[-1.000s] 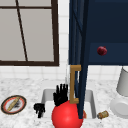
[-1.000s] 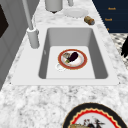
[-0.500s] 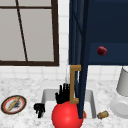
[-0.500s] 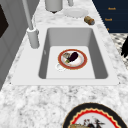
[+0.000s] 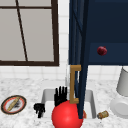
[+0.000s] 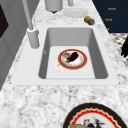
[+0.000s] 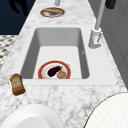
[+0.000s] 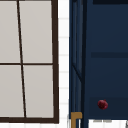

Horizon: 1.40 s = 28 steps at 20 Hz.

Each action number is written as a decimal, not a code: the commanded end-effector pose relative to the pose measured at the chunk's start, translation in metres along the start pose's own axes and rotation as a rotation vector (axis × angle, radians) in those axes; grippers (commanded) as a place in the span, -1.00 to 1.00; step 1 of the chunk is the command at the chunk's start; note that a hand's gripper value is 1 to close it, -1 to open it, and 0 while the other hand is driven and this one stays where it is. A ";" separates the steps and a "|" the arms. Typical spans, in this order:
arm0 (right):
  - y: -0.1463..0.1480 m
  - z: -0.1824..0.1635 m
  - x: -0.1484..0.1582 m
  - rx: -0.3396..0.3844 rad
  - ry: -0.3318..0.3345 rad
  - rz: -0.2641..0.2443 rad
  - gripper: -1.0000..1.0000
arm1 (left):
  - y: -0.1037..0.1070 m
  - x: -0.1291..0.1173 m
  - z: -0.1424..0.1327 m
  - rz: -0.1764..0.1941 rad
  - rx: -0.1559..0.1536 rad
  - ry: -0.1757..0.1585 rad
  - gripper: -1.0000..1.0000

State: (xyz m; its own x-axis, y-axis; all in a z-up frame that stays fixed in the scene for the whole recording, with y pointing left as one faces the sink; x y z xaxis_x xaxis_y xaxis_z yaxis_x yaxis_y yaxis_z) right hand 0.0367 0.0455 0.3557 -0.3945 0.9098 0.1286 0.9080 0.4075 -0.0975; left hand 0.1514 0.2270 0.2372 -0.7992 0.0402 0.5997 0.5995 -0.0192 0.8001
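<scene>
Currently the right hand (image 5: 60,95) hovers with fingers straight and spread, just left of the open cabinet door's wooden handle (image 5: 74,84); the left hand (image 5: 39,109) hangs low over the sink's (image 6: 100,60) left edge, fingers curled on nothing. Red ball (image 5: 67,115) sits nearest the camera, in front of the sink. Risk, as judged: straight fingers could glance off the handle and swing the door (image 5: 81,57) instead of gripping it
</scene>
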 end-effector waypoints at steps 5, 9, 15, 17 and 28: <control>-0.002 0.013 -0.002 0.199 -0.063 -0.092 -1.00 | 0.000 0.000 0.000 0.000 0.000 0.000 0.00; -0.001 0.012 -0.006 0.229 -0.020 -0.158 -1.00 | 0.000 0.000 0.000 0.000 0.000 0.000 0.00; -0.013 0.014 -0.007 0.079 -0.224 -0.172 -1.00 | 0.000 0.000 0.000 0.000 0.000 0.000 0.00; -0.018 0.015 -0.008 0.082 -0.271 -0.144 -1.00 | 0.000 0.000 0.000 0.000 0.000 0.000 0.00; -0.040 0.015 -0.029 0.081 -0.468 -0.147 -1.00 | 0.000 0.000 0.000 0.000 0.000 0.000 0.00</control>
State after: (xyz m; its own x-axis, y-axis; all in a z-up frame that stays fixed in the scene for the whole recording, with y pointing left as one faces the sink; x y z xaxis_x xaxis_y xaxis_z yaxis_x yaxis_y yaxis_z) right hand 0.0073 0.0211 0.3403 -0.5404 0.7764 -0.3243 0.8414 0.5010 -0.2028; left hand 0.1514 0.2270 0.2372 -0.7992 0.0402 0.5997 0.5995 -0.0192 0.8001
